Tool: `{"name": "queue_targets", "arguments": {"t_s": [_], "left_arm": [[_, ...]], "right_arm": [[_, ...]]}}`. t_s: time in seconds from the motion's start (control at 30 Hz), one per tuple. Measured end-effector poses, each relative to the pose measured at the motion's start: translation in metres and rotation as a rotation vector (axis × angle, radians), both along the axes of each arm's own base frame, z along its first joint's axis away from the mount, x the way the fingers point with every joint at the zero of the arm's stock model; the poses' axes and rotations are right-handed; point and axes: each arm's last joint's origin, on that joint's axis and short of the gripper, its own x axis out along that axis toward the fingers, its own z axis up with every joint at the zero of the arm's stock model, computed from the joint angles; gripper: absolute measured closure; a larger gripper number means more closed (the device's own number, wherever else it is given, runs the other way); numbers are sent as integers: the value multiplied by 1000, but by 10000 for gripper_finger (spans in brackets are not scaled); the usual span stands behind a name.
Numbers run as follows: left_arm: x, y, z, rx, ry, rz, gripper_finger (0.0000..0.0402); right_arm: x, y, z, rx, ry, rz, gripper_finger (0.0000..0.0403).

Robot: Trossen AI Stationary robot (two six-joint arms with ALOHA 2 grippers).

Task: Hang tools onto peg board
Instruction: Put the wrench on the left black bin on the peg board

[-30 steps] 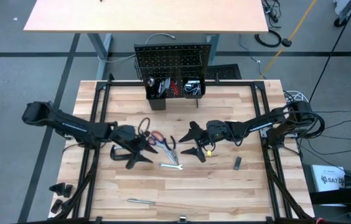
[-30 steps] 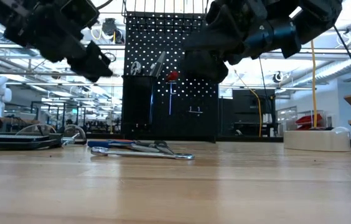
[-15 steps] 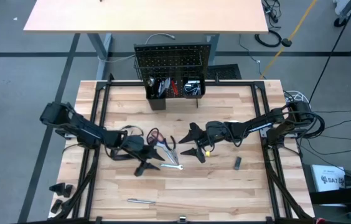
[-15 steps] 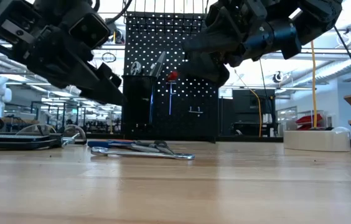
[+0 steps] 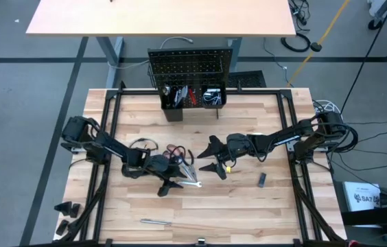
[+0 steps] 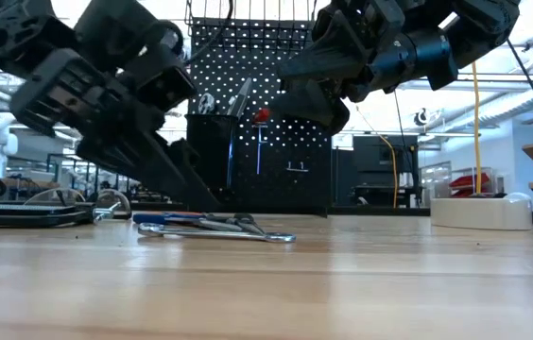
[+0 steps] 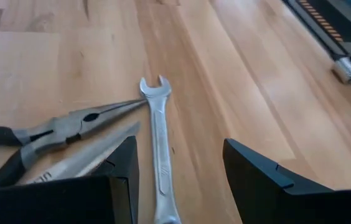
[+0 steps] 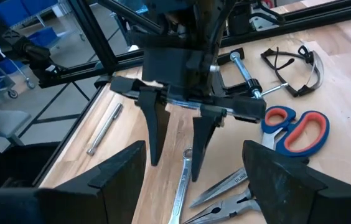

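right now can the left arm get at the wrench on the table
Probably yes. The left gripper is open and hangs right over the wrench, one finger on each side of its shaft. The pliers lie close beside it, their tips near the wrench head, so a finger might nudge them.
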Motion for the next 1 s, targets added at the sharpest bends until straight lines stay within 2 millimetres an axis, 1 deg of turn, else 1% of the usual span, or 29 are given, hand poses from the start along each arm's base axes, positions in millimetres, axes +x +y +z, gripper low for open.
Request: {"name": "queue_targets", "arguments": {"t_s": [0.1, 0.3, 0.37, 0.7, 0.8, 0.9, 1.0], "left_arm": [[5, -1, -3, 11, 7, 9, 233], [4, -4, -13, 21, 52, 49, 233], [6, -7, -12, 17, 48, 50, 233], [9, -16, -11, 129, 111, 128, 233], [14, -17, -7, 127, 165, 148, 233], [19, -19, -2, 153, 256, 146, 233], [20, -22, -3, 196, 312, 145, 233]], "right_arm": [[0, 0, 0, 0, 0, 0, 142], [-1, 0, -2, 22, 25, -7, 142], [-1, 0, -3, 22, 40, -8, 142], [-1, 0, -4, 41, 56, -16, 142], [-1, 0, -4, 45, 57, -18, 142], [-1, 0, -4, 45, 57, -18, 142], [-1, 0, -4, 45, 55, -18, 142]]}}
